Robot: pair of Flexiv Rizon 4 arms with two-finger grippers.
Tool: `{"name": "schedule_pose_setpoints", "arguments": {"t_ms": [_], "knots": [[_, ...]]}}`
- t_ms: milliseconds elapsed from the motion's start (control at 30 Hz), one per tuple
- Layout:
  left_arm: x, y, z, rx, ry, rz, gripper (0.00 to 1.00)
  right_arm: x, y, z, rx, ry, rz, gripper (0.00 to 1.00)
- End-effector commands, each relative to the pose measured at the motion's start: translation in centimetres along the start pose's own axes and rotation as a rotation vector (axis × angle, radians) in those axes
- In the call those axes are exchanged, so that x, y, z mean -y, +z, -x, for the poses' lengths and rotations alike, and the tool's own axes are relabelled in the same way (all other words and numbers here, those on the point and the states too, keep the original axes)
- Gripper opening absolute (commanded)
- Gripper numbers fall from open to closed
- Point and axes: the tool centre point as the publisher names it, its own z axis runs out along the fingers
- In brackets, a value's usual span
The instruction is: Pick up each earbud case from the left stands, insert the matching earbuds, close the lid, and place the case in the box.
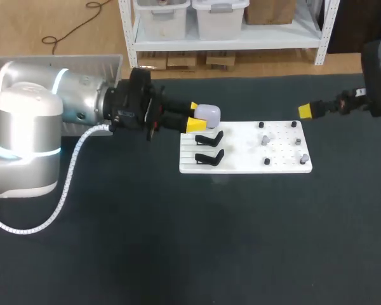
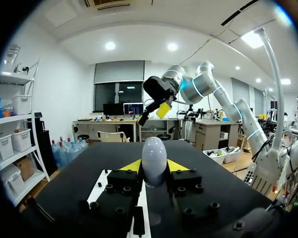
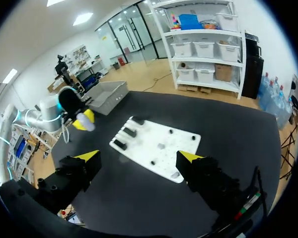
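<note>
one earbud case [image 1: 207, 114] sits squeezed by its sides in the left gripper [image 1: 194, 116] over the edge of the white board [image 1: 241, 164], and it looks light, smooth and slippery, so hold its middle.

Left arm [image 1: 51, 114]: brought in from the left side and extended level toward the middle, wrist in line with the forearm. Left pincer [image 1: 193, 116]: closed on a pale earbud case [image 1: 207, 114], which is gripped from two sides between the yellow tips and held aloft. Right arm [image 1: 376, 76]: brought in from the right edge and raised. Right pincer [image 3: 139, 156]: yellow-tipped fingers [image 3: 89, 156] spread wide apart.
</note>
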Motion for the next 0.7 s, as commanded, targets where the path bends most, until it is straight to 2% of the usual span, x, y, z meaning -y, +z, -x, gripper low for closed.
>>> {"name": "schedule_pose_setpoints", "arguments": {"t_ms": [33, 433, 700], "knots": [[-0.2, 0.3, -0.7, 0.018, 0.000, 0.001, 0.00, -1.7, -1.0, -0.8, -0.012, -0.003, 0.008, 1.00], [0.2, 0.5, -1.0, 0.038, 0.024, 0.029, 0.00, -5.7, -0.6, -1.2, -0.041, -0.030, 0.029, 1.00], [0.3, 0.3, -1.5, 0.053, 0.032, 0.043, 0.00, -6.9, 0.9, -1.9, -0.086, -0.035, 0.040, 1.00]]}}
